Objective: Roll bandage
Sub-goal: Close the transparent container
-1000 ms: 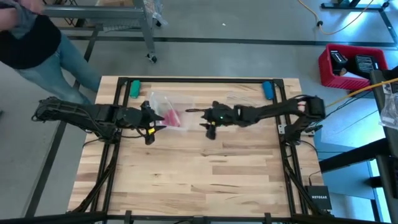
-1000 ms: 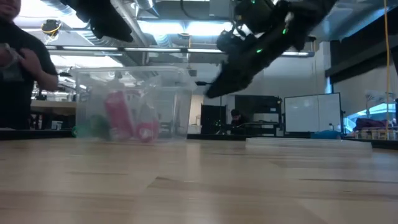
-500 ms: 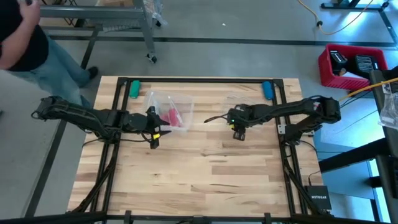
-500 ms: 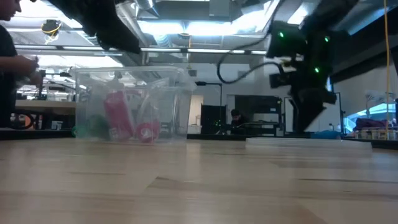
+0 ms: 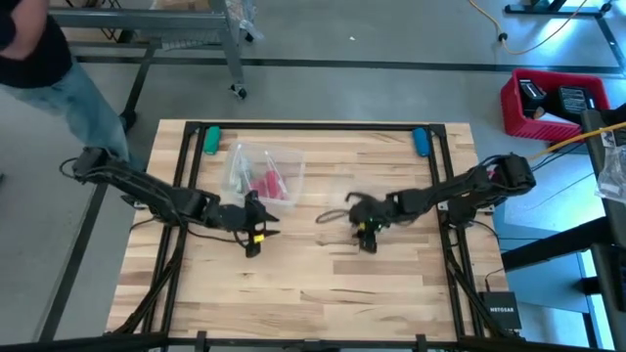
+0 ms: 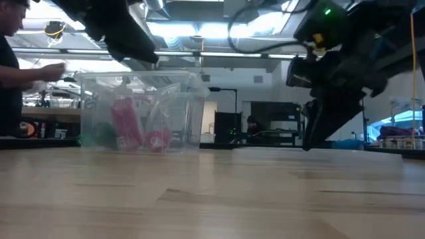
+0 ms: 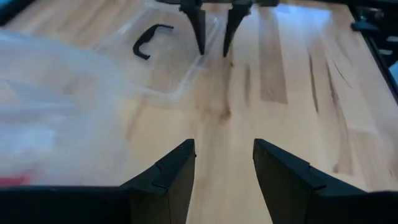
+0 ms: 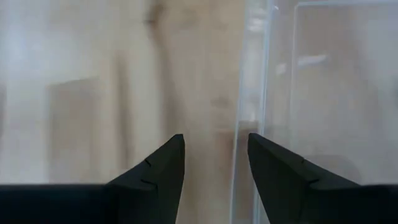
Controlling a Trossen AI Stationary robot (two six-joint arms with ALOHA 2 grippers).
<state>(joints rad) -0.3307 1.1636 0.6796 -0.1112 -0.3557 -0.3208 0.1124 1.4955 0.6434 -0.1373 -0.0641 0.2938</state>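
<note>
The bandage (image 5: 266, 183) lies inside the clear box (image 5: 290, 161) at the back left of the table (image 5: 323, 284); the low view shows it as a red-pink roll (image 6: 126, 124) standing against the box wall (image 6: 189, 106), with some crumpled plastic beside it. The left gripper (image 5: 256, 233) hovers just in front of the box, its fingers (image 7: 168, 177) spread with bare wood between them. The right gripper (image 5: 367, 235) hangs low near the table's middle, well apart from the box, fingers (image 8: 163, 167) parted and holding nothing. A flat clear lid (image 8: 311, 93) lies on the wood under it. A person (image 5: 49, 68) stands off the table's back left corner.
</note>
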